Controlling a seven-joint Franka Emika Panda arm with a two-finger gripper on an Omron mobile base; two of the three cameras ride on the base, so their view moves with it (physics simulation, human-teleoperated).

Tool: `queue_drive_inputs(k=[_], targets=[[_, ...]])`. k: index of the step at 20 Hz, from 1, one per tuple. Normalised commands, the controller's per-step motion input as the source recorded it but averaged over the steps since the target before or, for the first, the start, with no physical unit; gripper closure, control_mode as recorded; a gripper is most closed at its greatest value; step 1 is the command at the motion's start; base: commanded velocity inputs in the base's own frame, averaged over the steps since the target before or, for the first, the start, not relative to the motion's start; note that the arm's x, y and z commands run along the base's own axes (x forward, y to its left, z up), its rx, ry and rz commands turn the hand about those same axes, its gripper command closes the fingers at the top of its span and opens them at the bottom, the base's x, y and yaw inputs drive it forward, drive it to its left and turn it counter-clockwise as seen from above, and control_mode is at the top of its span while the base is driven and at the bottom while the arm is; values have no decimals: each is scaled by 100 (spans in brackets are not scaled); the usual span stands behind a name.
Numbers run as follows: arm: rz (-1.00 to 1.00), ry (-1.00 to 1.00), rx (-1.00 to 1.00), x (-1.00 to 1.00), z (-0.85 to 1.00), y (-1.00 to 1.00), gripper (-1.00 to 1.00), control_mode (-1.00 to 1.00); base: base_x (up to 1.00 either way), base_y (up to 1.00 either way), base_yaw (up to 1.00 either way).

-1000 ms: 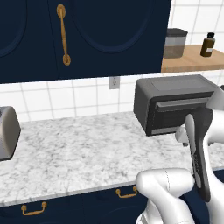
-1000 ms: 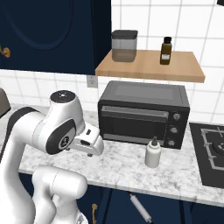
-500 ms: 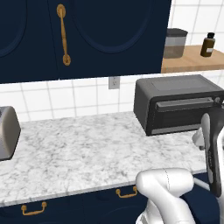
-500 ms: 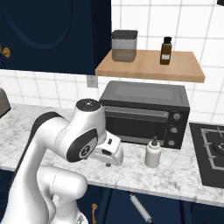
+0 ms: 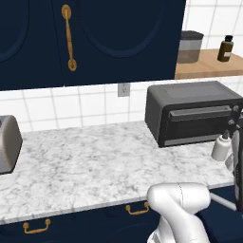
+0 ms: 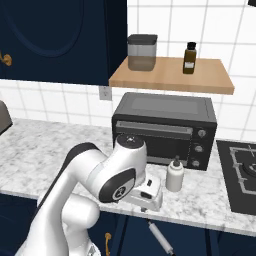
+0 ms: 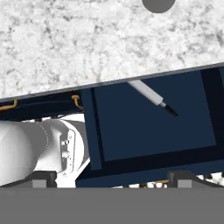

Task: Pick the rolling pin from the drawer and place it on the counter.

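The rolling pin [image 7: 145, 92] lies in the open dark navy drawer [image 7: 153, 131], its far part hidden under the counter's front edge; one dark handle rod points into the drawer. It also shows as a pale rod [image 6: 159, 238] below the worktop and at the lower right [image 5: 222, 200]. The white marble counter [image 6: 45, 155] runs across all views. My gripper [image 7: 113, 178] hangs above the drawer, open, its fingertips [image 7: 43, 176] wide apart with nothing between them. The hand [image 6: 148, 196] sits at the counter's front edge, just left of the pin.
A black toaster oven [image 6: 164, 129] stands at the back of the counter, a small white soap bottle [image 6: 174, 175] before it. Above is a wooden shelf [image 6: 172, 76] with a jar [image 6: 142, 51] and dark bottle [image 6: 189, 58]. A stove [image 6: 244, 172] lies right, a toaster [image 5: 7, 144] far left.
The arm has swung right and down; the hand moved from over the counter to its front edge, above the open drawer.
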Motion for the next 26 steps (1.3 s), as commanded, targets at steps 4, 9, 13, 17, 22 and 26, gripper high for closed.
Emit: queue_drive_inputs(k=[4,9,13,17,22,26], targets=[[0,2,0,-42,-52,-43,-100,-100,0,0,0],[0,3,0,-31,-46,-48,-100,-100,0,0,0],[0,0,0,0,-7,-19,-100,-100,0,0,0],[1,0,0,0,-10,-7,-100,-100,0,0,0],[7,0,0,0,-38,-5,-100,-100,0,0,0],[11,0,0,0,-44,-2,-100,-100,0,0,0]])
